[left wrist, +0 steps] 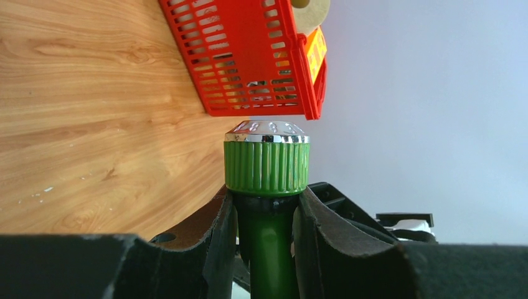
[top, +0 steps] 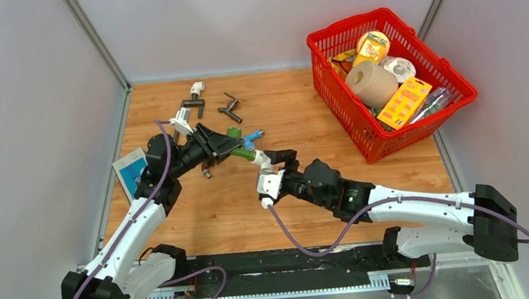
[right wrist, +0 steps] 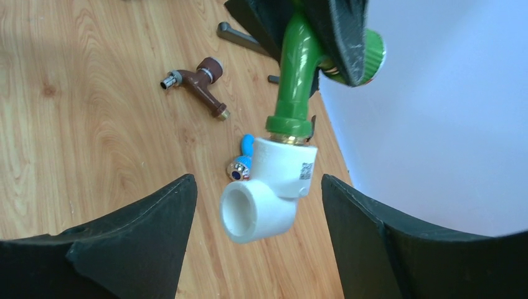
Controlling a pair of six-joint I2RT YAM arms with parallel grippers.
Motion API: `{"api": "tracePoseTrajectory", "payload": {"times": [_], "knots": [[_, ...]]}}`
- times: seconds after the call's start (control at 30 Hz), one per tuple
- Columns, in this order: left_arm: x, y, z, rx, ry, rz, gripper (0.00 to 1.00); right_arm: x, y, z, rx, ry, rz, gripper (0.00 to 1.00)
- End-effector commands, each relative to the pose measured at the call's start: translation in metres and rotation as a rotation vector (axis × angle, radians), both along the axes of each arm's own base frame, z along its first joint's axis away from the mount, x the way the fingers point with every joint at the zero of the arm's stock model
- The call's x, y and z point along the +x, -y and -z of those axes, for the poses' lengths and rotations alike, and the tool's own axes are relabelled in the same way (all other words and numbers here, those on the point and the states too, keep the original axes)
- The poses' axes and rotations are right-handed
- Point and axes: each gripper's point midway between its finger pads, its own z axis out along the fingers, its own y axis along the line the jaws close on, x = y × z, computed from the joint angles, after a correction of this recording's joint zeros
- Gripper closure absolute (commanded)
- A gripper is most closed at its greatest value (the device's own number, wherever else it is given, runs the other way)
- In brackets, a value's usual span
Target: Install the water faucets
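Observation:
My left gripper is shut on the green faucet, with its fingers clamped on the stem below the ribbed green cap. A white elbow fitting hangs on the green faucet's brass threaded end, above the table. My right gripper is open, with its jaws wide apart on either side of the elbow and not touching it. On the wood lie the blue faucet, the brown faucet and a dark grey faucet.
A red basket full of groceries stands at the back right; it also shows in the left wrist view. A white fitting with dark parts lies at the back left. A blue-and-white card lies by the left wall.

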Motion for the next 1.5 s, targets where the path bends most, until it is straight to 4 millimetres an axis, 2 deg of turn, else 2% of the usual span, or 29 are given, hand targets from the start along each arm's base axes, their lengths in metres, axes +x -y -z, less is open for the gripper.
{"api": "tracePoseTrajectory", "payload": {"times": [0.0, 0.27, 0.43, 0.67, 0.8, 0.9, 1.0, 1.1, 1.17, 1.2, 1.23, 1.27, 1.3, 1.43, 1.47], "knots": [[-0.003, -0.003, -0.029, -0.05, 0.068, -0.025, 1.0, -0.006, 0.002, -0.01, 0.066, 0.017, -0.006, 0.21], [-0.009, -0.004, -0.032, -0.041, 0.013, -0.021, 1.0, -0.002, -0.001, -0.01, 0.11, 0.074, 0.019, 0.24], [-0.012, -0.004, -0.042, -0.027, 0.055, -0.006, 1.0, 0.001, 0.002, -0.01, 0.138, 0.129, 0.038, 0.25], [-0.01, 0.0, -0.05, -0.023, 0.082, 0.03, 1.0, 0.002, -0.007, -0.013, 0.122, 0.116, 0.048, 0.26], [-0.013, 0.006, -0.055, -0.081, 0.101, 0.07, 1.0, 0.012, -0.009, -0.011, 0.091, 0.145, 0.096, 0.26], [-0.013, 0.004, -0.06, -0.058, 0.142, 0.067, 1.0, 0.018, -0.01, -0.009, 0.085, 0.169, 0.123, 0.29], [-0.014, 0.003, -0.064, -0.064, 0.16, 0.056, 1.0, 0.026, -0.005, -0.005, 0.072, 0.18, 0.183, 0.4], [-0.015, 0.003, -0.063, -0.051, 0.172, 0.06, 1.0, 0.025, -0.001, -0.01, 0.096, 0.184, 0.183, 0.47], [-0.014, 0.003, -0.061, -0.01, 0.222, 0.069, 1.0, 0.02, -0.007, -0.013, 0.093, 0.157, 0.121, 0.63], [-0.013, 0.003, -0.06, 0.026, 0.27, 0.077, 1.0, 0.019, -0.011, -0.011, 0.081, 0.111, 0.084, 0.73], [-0.013, 0.003, -0.061, 0.044, 0.302, 0.085, 1.0, 0.018, -0.016, -0.02, 0.096, 0.069, 0.048, 0.84], [-0.013, 0.003, -0.061, 0.087, 0.374, 0.104, 1.0, 0.016, -0.018, -0.014, 0.088, 0.004, 0.007, 0.92], [-0.012, 0.003, -0.059, 0.111, 0.406, 0.11, 1.0, 0.016, -0.019, -0.02, 0.109, -0.042, -0.026, 1.0], [-0.018, 0.006, -0.052, 0.287, 0.732, 0.228, 1.0, 0.007, -0.02, -0.032, 0.193, -0.288, -0.212, 1.0], [-0.02, 0.006, -0.052, 0.302, 0.786, 0.247, 1.0, 0.012, -0.017, -0.038, 0.218, -0.345, -0.231, 1.0]]}}
